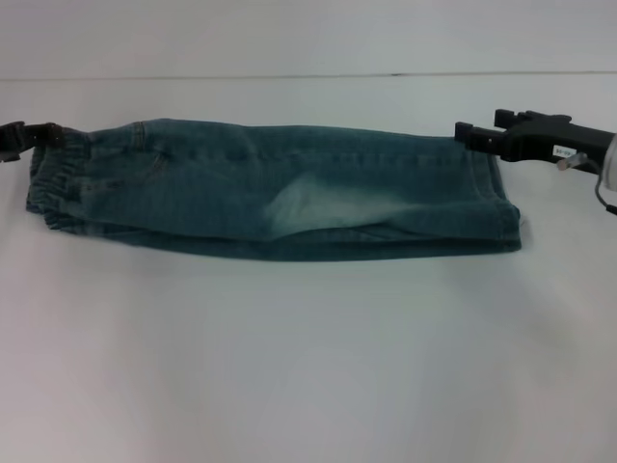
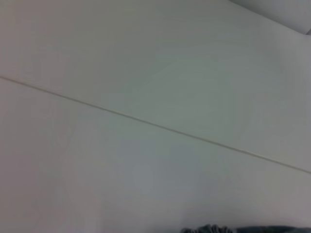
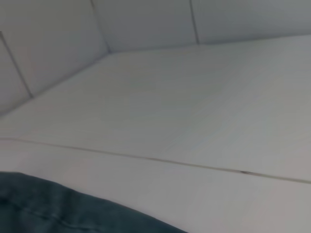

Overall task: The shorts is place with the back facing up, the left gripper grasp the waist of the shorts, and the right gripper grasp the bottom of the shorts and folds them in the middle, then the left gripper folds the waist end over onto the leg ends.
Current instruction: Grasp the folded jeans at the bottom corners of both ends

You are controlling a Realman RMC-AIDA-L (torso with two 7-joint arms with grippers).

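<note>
Already folded lengthwise into a long band, the shorts (image 1: 280, 193) are laid across the white desk (image 1: 308, 367), with the waist (image 1: 48, 188) at the robot's left and the bottom (image 1: 501, 198) at its right. The waist's far corner is met by the left gripper (image 1: 34, 135), the bottom's far corner by the right gripper (image 1: 472, 135). Neither gripper is clamped on the cloth.

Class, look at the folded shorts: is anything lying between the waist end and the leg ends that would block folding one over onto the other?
Nothing visible does. Between the waist and the leg ends lies only the shorts' own denim. The left claw is at the waist, the right claw at the leg ends.
</note>
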